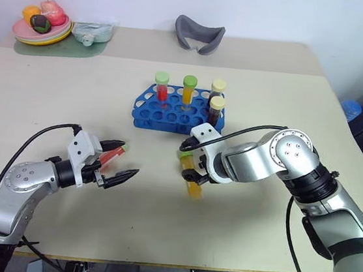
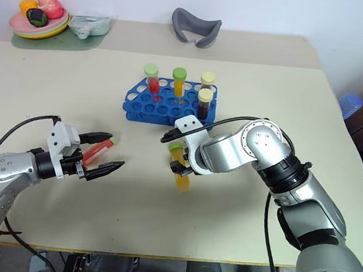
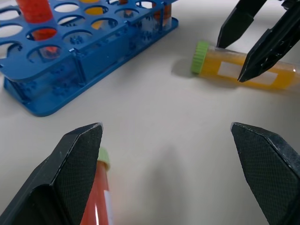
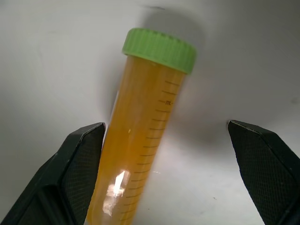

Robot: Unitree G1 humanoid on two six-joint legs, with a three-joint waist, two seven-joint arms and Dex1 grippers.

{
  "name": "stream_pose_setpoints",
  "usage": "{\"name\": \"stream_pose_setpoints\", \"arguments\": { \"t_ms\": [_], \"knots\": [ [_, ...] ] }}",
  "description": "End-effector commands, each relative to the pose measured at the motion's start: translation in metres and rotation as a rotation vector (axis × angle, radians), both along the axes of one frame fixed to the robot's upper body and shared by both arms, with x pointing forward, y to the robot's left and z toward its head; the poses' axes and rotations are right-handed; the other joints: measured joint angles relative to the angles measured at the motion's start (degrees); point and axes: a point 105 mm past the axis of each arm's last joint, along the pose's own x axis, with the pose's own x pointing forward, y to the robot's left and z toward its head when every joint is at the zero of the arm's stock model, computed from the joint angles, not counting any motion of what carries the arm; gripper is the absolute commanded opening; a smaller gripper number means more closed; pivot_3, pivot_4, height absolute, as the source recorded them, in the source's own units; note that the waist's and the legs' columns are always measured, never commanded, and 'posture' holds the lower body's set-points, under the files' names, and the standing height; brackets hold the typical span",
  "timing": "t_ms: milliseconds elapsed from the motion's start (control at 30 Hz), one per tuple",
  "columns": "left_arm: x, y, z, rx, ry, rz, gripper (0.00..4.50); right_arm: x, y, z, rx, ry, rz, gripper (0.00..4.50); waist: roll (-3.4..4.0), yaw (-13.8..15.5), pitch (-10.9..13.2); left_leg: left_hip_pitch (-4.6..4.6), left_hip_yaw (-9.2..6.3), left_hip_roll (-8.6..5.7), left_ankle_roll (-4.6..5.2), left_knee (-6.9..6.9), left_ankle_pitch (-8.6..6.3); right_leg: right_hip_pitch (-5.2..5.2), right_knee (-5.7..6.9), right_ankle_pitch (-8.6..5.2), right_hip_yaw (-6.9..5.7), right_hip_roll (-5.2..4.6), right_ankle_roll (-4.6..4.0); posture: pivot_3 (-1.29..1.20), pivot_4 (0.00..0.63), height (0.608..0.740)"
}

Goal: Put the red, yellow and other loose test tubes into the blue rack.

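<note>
The blue rack [image 1: 174, 112] stands mid-table and holds a red tube, a yellow tube and two dark tubes, all upright. A loose red tube with a green cap [image 1: 112, 155] lies on the table between the fingers of my open left gripper [image 1: 128, 158], close to its far finger [image 3: 77, 164]. To the right lies a loose yellow tube with a green cap [image 4: 150, 131]. My right gripper [image 4: 165, 124] points down over it, open, its fingers on either side of the tube, which lies near one finger [image 4: 84, 159].
A grey curved thing [image 1: 199, 34] sits at the table's back edge. A plate of toy food [image 1: 42, 26] and a pale-green packet [image 1: 91, 32] are at the back left. A blue object [image 1: 350, 109] stands beyond the table's right edge.
</note>
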Motion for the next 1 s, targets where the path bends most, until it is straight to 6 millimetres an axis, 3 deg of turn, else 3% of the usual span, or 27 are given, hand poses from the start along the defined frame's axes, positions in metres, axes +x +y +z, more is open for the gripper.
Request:
{"name": "stream_pose_setpoints", "arguments": {
  "t_ms": [33,267,533,700,1000],
  "knots": [
    [0.001,-0.003,0.01,-0.004,-0.05,-0.013,4.5,0.008,-0.024,-0.005,-0.103,-0.022,-0.088,4.25,0.0,0.13,0.0,0.0,0.0,0.0,0.0,0.01,0.0,0.01,0.0,0.0,0.0,-0.01,0.0,0.0,0.15,0.74],
    [0.005,-0.007,0.011,-0.013,-0.055,-0.021,4.5,0.01,-0.042,-0.005,-0.189,-0.041,-0.11,4.25,0.0,0.09,-0.01,0.0,0.0,-0.01,0.03,0.02,-0.02,0.03,-0.03,0.0,0.0,0.0,0.0,0.0,0.15,0.74],
    [0.006,-0.012,0.011,-0.022,-0.06,-0.025,4.5,0.002,-0.032,-0.004,-0.149,-0.025,-0.033,4.25,0.0,0.08,-0.01,0.0,0.0,0.0,0.06,0.01,-0.03,0.03,-0.07,0.0,0.0,0.0,0.0,0.0,0.15,0.74],
    [0.007,-0.014,0.012,-0.027,-0.064,-0.028,4.5,-0.005,-0.015,0.004,-0.105,-0.029,0.076,4.25,0.01,-0.03,0.0,-0.01,-0.01,0.01,0.07,-0.01,-0.04,0.0,-0.07,0.0,0.0,0.01,-0.01,0.0,0.15,0.74],
    [0.007,-0.015,0.013,-0.028,-0.067,-0.033,4.5,-0.003,-0.024,-0.001,-0.124,-0.01,0.038,4.25,0.01,0.03,0.0,-0.02,0.0,0.02,0.07,-0.01,-0.04,-0.01,-0.08,0.0,0.0,0.03,-0.01,0.0,0.15,0.74]
  ]
}}
